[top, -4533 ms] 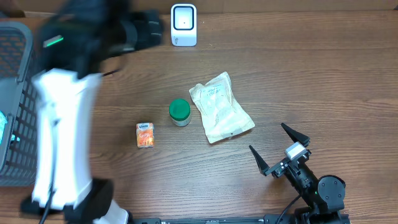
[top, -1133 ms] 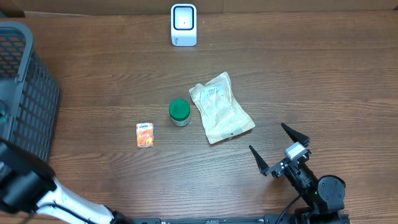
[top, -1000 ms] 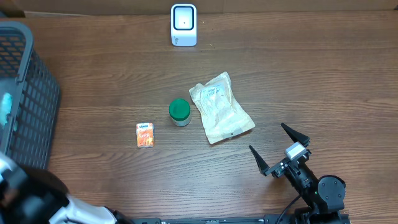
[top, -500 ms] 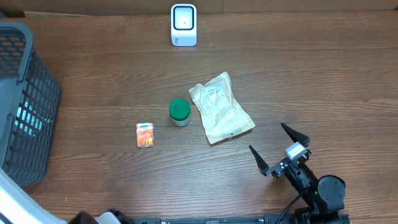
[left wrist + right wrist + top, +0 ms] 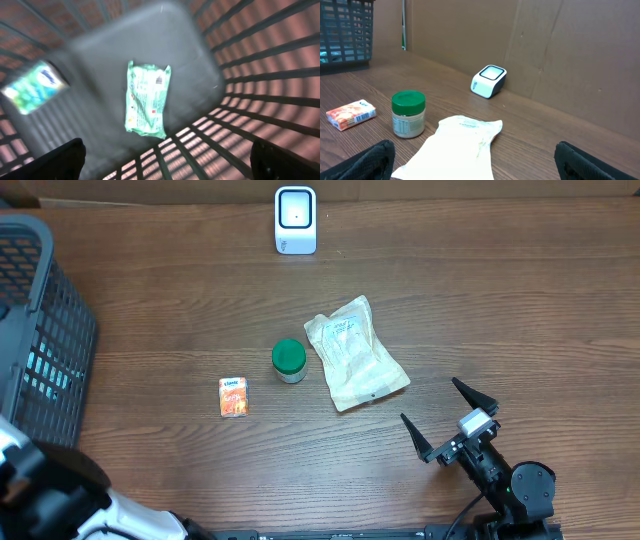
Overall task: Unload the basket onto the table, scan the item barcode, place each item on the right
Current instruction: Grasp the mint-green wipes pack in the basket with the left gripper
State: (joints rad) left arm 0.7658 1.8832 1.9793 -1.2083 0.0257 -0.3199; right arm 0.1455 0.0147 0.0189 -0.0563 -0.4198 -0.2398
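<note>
In the left wrist view a green packet (image 5: 146, 98) lies flat on the floor of the dark basket (image 5: 260, 75), free of my left gripper (image 5: 167, 162), which hangs open above it with both fingers wide apart. A second blue-green packet (image 5: 34, 88) lies blurred to its left. The white scanner (image 5: 295, 220) stands at the table's far edge. A white pouch (image 5: 354, 352), a green-lidded jar (image 5: 289, 361) and a small orange packet (image 5: 233, 396) lie mid-table. My right gripper (image 5: 445, 417) rests open near the front, just short of the pouch (image 5: 465, 145).
The dark mesh basket (image 5: 70, 350) fills the table's left edge. My left arm (image 5: 45, 495) shows only as a blurred white and black shape at the lower left. A brown cardboard wall (image 5: 560, 50) runs behind the scanner (image 5: 489, 80).
The left arm has swung from near the scanner back to the basket side and keeps shifting at the lower left. Table items and the right arm have not moved.
</note>
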